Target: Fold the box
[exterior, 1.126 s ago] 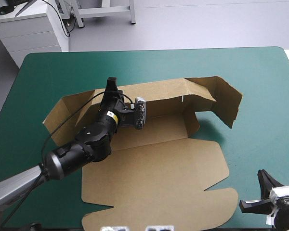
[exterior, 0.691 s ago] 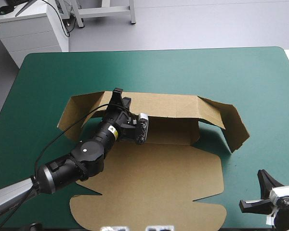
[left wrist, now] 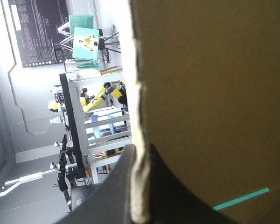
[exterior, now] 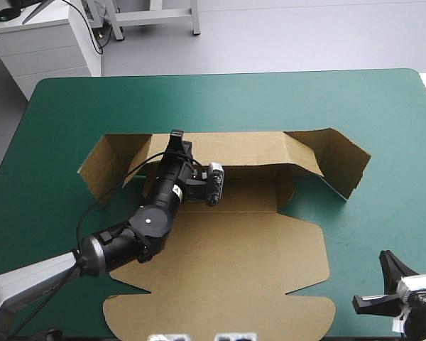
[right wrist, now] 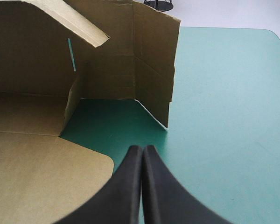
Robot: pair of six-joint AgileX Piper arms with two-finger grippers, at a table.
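brown box of cut board [exterior: 227, 263]: one, its raised far wall pinched in the left tool
raised end flaps: two, one either side of the left tool
black-finned tools: two, namely the left tool [exterior: 176, 136] and the right tool [right wrist: 142, 149], the latter off the board
black fingers [right wrist: 126, 186]: four, two per tool
teal-green-covered worktop [exterior: 383, 114]: one, beneath both tools

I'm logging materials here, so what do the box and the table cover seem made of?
The box: probably cardboard, matte brown, with crease lines and a pale raw cut edge. The table cover: a smooth, even teal-green sheet, maybe vinyl or rubber; cannot tell which.
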